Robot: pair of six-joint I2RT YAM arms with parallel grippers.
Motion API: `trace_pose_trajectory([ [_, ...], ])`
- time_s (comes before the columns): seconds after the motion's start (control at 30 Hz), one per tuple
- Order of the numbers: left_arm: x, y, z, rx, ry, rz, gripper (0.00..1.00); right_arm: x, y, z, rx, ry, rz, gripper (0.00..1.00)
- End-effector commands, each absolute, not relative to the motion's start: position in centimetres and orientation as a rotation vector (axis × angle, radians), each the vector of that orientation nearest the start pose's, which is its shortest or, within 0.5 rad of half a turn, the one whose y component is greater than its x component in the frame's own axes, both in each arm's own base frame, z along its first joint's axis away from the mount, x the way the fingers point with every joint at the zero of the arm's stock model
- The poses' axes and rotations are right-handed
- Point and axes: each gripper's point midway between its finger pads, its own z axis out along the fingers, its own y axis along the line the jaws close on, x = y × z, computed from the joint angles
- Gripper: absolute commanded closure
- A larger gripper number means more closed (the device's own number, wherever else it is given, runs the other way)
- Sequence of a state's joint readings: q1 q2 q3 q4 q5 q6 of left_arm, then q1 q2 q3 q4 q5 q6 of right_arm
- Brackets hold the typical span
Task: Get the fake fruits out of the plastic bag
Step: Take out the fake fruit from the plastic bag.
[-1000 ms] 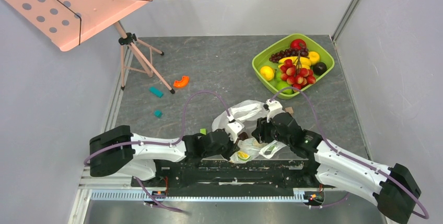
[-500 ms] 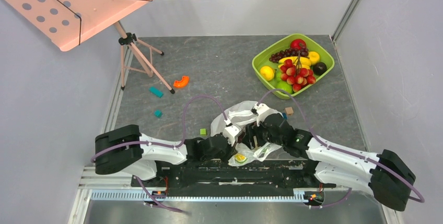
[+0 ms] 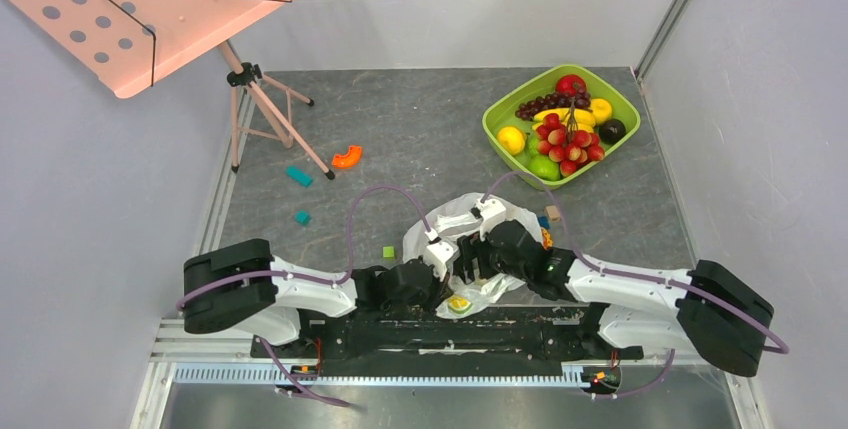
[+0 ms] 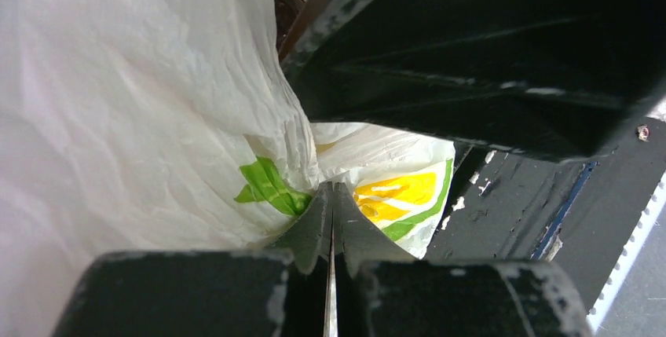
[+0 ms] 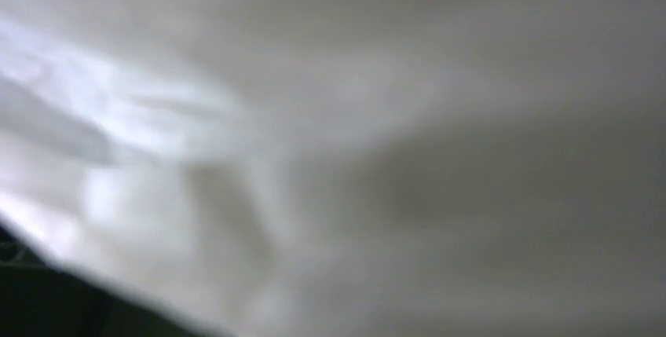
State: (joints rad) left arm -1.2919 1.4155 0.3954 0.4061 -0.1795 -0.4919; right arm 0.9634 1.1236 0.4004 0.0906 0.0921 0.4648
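Both arms crowd over the plastic bag (image 3: 466, 209), which lies crumpled at the near edge of the table (image 3: 420, 129), right between them. On the left gripper (image 4: 331, 195) the jaws are pressed together, pinching a fold of the bag's film beside its green-and-yellow print. The right gripper (image 3: 478, 261) is buried in the bag. Its own camera shows only blurred white film, but its jaws stand wide open.

The fake fruits (image 3: 566, 139) sit heaped in the green tray (image 3: 497, 104), well apart at the far right. Whether any are inside the bag is hidden.

On handling, the film looks feather-light, limp and slippery. It will likely bunch and slide rather than hold shape, so a gathered fold or a handle loop is the better grip, not a single layer. The fruits look hard, glossy and light, likely to roll, so take each across its middle.
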Motion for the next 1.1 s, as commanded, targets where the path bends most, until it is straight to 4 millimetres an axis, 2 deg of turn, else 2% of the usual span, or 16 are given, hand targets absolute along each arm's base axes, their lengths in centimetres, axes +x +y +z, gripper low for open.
trace_pose_trajectory([
  [0.0,10.5,-32.6,1.9,0.751,2.162,-0.804,0.98,19.0,26.9,6.7,-0.442,2.174,0.675,0.22],
  [0.33,10.5,-32.4,2.0,0.739,2.158,-0.808,0.98,18.8,27.4,3.7,-0.481,2.229,0.601,0.25],
  [0.5,10.6,-32.2,2.1,0.731,2.154,-0.806,0.98,18.8,27.3,3.0,-0.488,2.236,0.563,0.31],
  [0.63,10.6,-32.1,2.0,0.733,2.155,-0.806,0.98,19.0,27.0,2.9,-0.478,2.224,0.542,0.42],
  [0.77,10.7,-32.0,2.1,0.725,2.152,-0.802,0.98,19.1,27.2,3.9,-0.477,2.195,0.555,0.52],
  [0.87,10.8,-31.9,2.2,0.71,2.151,-0.799,0.98,19.2,27.1,5.2,-0.477,2.174,0.556,0.54],
  [1.07,11.1,-31.9,2.6,0.688,2.141,-0.798,0.98,19.2,27.1,9.1,-0.485,2.112,0.597,0.56],
])
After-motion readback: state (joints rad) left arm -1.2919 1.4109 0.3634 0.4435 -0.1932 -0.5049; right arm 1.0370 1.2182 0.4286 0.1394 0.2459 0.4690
